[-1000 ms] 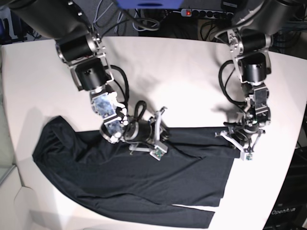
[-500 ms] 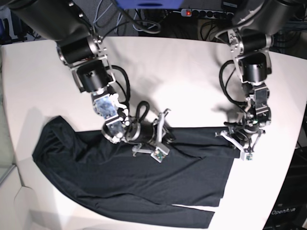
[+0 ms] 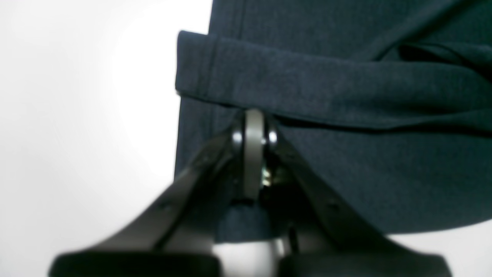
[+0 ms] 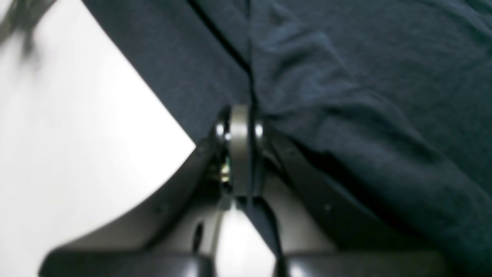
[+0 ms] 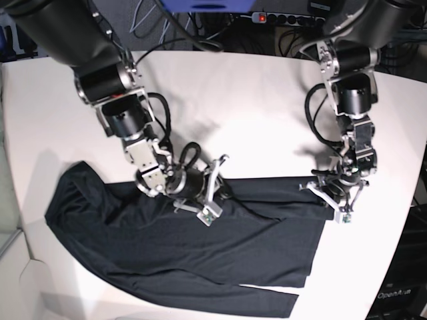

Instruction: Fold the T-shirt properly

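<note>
The black T-shirt (image 5: 200,253) lies spread flat across the near half of the white table (image 5: 233,100). My right gripper (image 5: 223,192) is at the shirt's upper edge near the middle. In the right wrist view it (image 4: 240,115) is shut on a fold of the dark fabric (image 4: 365,77). My left gripper (image 5: 327,195) is at the shirt's right end. In the left wrist view it (image 3: 253,119) is shut on the fabric just under a hemmed band (image 3: 346,77) that lies across the cloth.
A power strip (image 5: 280,18) and loose cables (image 5: 200,30) lie beyond the table's far edge. The table's right edge (image 5: 400,233) runs close to my left gripper. A dark cabinet (image 5: 407,287) stands at the lower right.
My right arm has drawn back a little to the left, its gripper staying on the shirt's upper edge. My left arm and the shirt's outline look unchanged.
</note>
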Robot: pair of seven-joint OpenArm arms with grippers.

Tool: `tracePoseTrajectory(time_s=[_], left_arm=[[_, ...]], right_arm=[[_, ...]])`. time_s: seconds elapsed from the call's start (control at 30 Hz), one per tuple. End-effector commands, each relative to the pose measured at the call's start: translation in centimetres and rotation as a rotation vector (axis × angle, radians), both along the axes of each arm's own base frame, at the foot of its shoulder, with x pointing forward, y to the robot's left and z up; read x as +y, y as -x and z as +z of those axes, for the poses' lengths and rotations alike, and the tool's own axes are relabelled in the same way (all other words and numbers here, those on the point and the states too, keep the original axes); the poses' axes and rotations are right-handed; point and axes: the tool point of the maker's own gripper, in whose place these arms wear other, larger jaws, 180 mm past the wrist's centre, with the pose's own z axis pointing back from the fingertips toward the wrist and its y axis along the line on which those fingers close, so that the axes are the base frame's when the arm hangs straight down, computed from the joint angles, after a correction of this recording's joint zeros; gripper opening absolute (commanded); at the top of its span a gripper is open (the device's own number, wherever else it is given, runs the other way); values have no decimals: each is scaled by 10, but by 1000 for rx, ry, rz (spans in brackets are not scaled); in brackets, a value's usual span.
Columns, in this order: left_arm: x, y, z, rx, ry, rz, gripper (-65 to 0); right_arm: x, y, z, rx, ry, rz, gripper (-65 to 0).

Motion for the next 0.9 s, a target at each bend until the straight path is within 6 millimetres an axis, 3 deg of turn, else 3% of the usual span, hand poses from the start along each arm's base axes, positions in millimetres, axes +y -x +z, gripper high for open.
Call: tracePoseTrajectory(time_s=[0.0,0.4,0.73,0.87], left_arm=[[10,1,0,32,-35,8,-650],[20,6,-2,42,-53,13,-650],[21,13,-8,55,-54,12,-650],[20,12,-8,56,-54,9,-650]], right_arm=[[-7,-23,21,-58,9,-22,-650],[-57,-46,22,-102,89,-116,-650],[-107,-78,36,-313,237,-252,-650],[-131,-97,58,-483,310,-369,-650]])
